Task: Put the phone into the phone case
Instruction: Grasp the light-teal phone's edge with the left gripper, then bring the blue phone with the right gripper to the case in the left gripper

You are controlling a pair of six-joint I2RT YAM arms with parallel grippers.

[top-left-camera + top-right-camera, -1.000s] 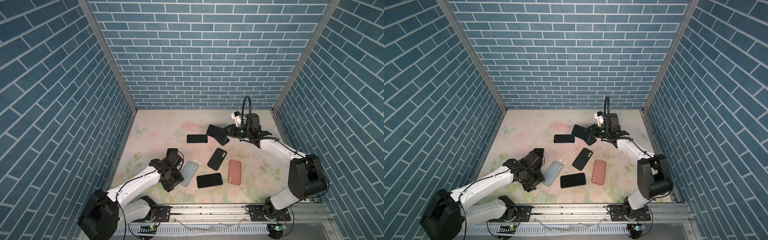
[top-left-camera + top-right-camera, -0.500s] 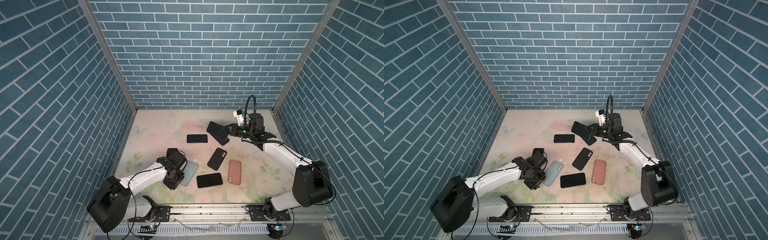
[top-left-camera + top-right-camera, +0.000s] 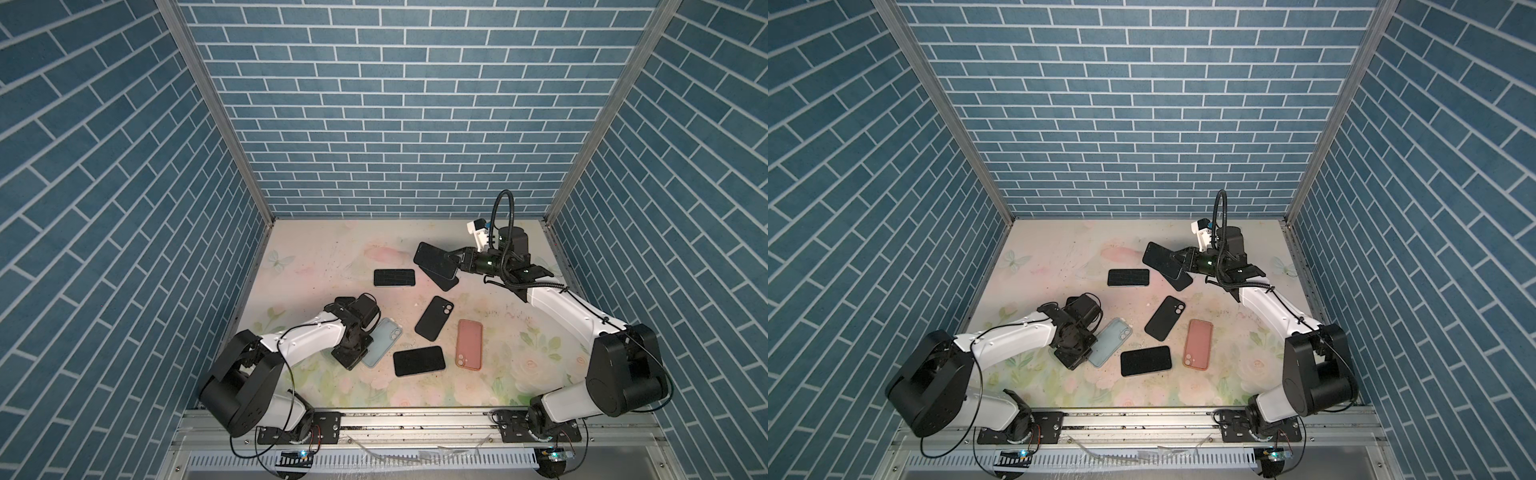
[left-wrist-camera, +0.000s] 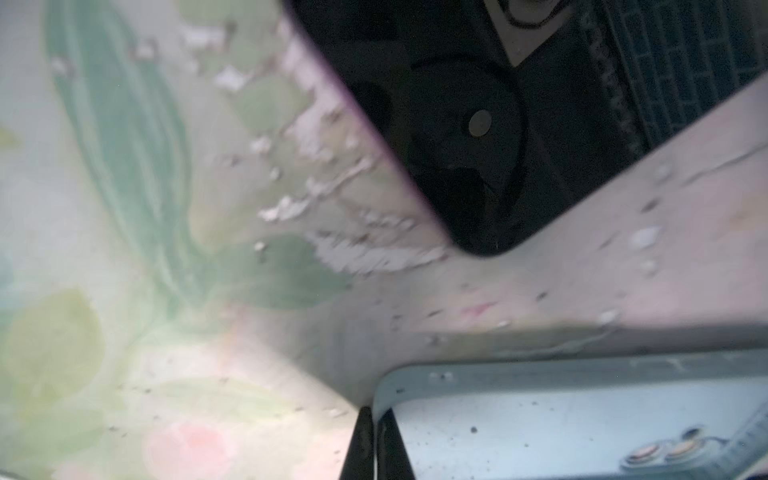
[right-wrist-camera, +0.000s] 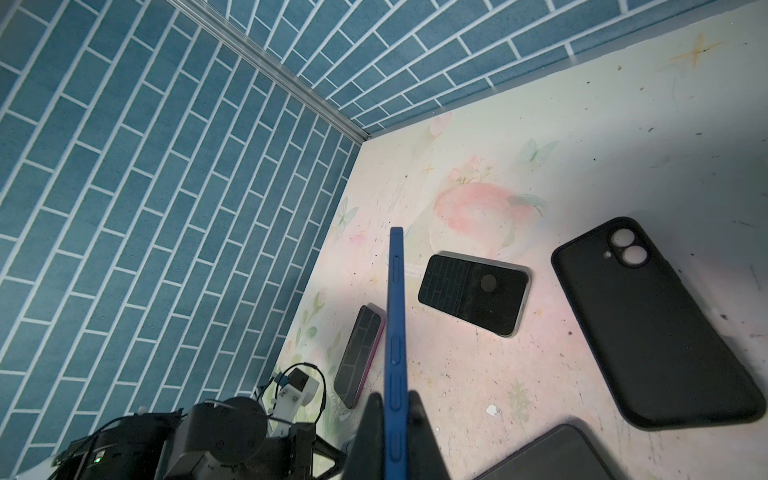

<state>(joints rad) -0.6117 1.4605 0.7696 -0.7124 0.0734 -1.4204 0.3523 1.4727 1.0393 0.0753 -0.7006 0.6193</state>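
So far only the grasps are done: the right tool (image 3: 452,262) holds the dark blue slim phone (image 3: 432,258) raised over the floral table (image 3: 332,257), the left tool (image 4: 376,415) pinches the rim of the pale blue rubbery case (image 4: 561,415), fitting remains

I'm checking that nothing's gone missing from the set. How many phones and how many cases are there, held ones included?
Phones: 4 (blue phone in the right gripper, far phone, near phone, phone by the left arm)
Cases: 4 (light blue case in the left gripper, pink case, middle black case, far black case)
Total: 8
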